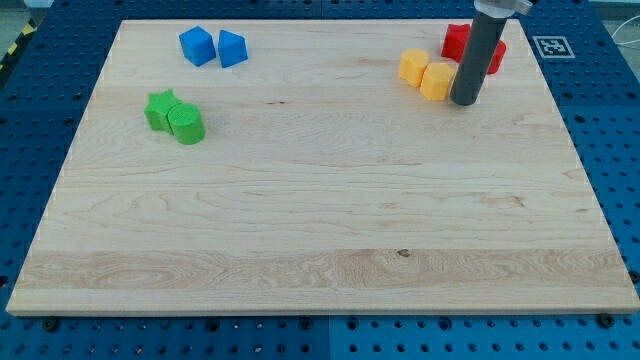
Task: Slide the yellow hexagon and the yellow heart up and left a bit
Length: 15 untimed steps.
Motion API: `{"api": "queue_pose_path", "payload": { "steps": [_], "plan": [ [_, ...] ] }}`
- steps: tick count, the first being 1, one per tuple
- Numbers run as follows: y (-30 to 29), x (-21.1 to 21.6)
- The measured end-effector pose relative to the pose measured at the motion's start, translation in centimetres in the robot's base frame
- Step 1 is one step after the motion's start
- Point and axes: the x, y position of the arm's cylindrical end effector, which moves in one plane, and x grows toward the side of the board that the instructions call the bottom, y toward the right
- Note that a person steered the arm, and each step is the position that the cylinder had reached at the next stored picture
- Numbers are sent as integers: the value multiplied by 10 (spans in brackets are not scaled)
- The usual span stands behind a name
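In the frame's upper right, my tip (464,101), a bare rod with no jaws, touches the right side of the yellow hexagon (437,81), itself against the yellow heart (413,67), on the wooden surface (320,220).

No readable words or numbers anywhere; the only sign is a black-and-white fiducial marker (550,46) on the blue perforated table (610,120), top right.

tip (465,102) rt of hexagon (437,81), heart (413,67) left
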Motion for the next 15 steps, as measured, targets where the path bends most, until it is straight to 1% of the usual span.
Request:
{"api": "queue_pose_path", "payload": {
  "steps": [7,9,10,12,15],
  "plan": [
    [0,14],
    [-9,3],
    [-9,-14],
    [-33,-39],
    [-81,-43]
  ]
}}
